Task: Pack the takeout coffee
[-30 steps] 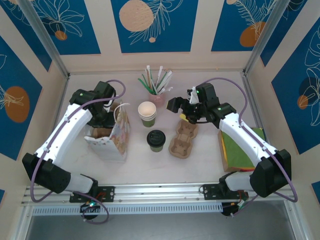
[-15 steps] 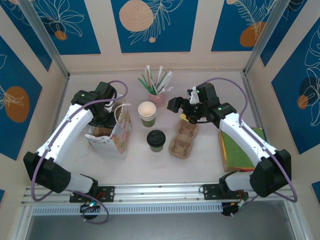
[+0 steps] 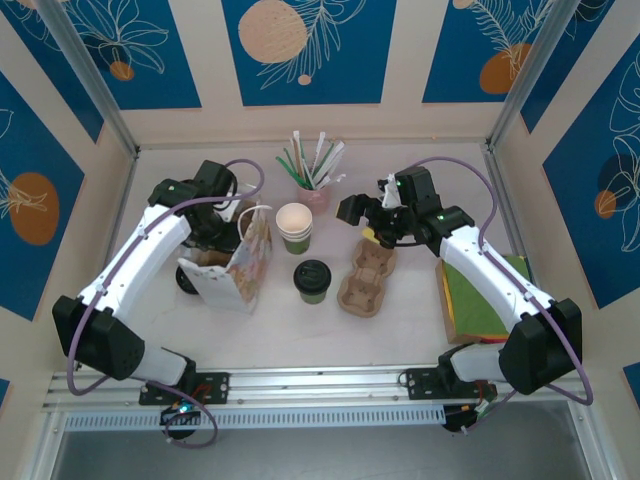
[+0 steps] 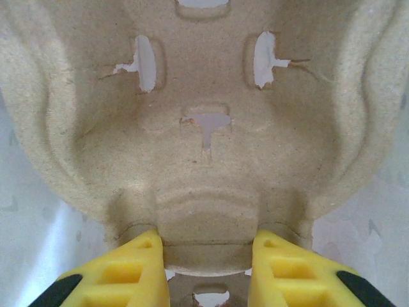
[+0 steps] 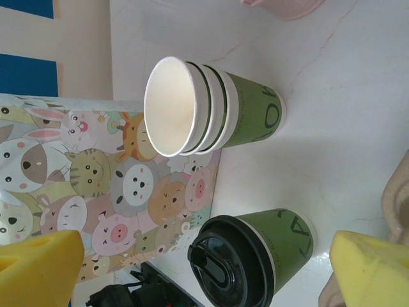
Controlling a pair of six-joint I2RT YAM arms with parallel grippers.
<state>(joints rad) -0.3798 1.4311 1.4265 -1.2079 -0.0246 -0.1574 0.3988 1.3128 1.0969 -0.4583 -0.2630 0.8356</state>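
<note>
Right fingers [image 5: 42, 269] are spread wide with nothing in them, one yellow pad at each bottom corner of the right wrist view. The takeout coffee [image 3: 312, 281] sits right between them and a bit ahead. The right gripper [image 3: 367, 226] itself hangs over the far end of the spare carrier [image 3: 365, 276], so it's near the cup but not touching it.

The left gripper [image 4: 206, 242] is down in the open top of the cartoon-animal paper bag [image 3: 240, 272]. Its fingers [image 4: 121, 272] are closed narrow on a ridge of the pulp carrier [image 4: 204, 128] sitting in there. It looks like a real pinch, though the close-up is too tight to be sure how firm it is.

The coffee stands upright on the tabletop [image 3: 300, 330], between the bag and the spare carrier. It's just in front of the lidless stack of cups [image 3: 294, 227], with the pink cup of straws [image 3: 315, 180] further back.

Handling-wise, I'd treat it as a thin paper wall that dents if you squeeze hard, and probably sloshy if there's liquid in it. The black lid [image 5: 227, 272] is just snapped on, so I wouldn't grab there because it could pop off. My pick is the green body, mid-height or a touch above where the rim stiffens it, with a gentle squeeze. Keep it vertical all the way into a carrier pocket.
</note>
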